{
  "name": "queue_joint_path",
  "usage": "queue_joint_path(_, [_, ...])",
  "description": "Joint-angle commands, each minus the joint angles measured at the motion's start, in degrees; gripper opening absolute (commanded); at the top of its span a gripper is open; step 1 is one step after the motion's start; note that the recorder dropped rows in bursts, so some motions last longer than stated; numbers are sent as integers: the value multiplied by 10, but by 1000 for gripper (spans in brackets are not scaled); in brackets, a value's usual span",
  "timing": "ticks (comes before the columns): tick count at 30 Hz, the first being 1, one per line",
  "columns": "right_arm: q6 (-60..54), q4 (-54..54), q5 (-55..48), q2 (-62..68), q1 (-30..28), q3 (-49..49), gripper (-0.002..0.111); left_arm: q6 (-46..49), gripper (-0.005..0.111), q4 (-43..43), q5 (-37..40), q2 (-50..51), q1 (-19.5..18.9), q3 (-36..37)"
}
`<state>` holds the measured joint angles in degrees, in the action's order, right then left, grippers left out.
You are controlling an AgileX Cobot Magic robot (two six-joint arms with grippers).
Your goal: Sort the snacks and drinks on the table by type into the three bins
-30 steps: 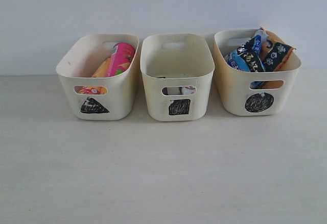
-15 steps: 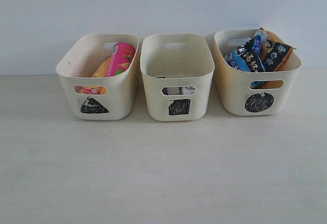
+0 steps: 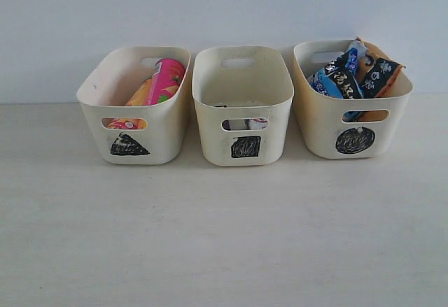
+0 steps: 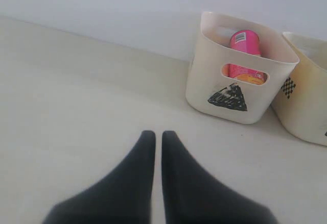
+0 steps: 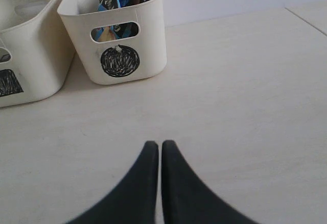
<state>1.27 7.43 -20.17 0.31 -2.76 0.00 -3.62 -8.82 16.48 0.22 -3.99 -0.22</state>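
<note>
Cream plastic tubs (image 3: 210, 125) along the pale beige surface's (image 3: 224, 237) far edge seem to hold every snack; both pairs of jaws sit together, empty. The orange-black crinkly bag (image 3: 379, 76) overhanging the circle-marked tub's (image 3: 318, 136) rim could topple out.

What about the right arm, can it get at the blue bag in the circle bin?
Probably yes: the blue bag pokes above the circle bin's open top, and only table shows between bin and shut right gripper.
</note>
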Motion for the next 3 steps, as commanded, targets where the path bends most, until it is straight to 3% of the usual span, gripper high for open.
queue_joint_path(1, [0,-5,5,-3,-1,0,0,-4,4,2,0,-2,-1,2])
queue_joint_path(3, [0,-5,4,-3,-1,0,0,-4,4,2,0,-2,-1,2])
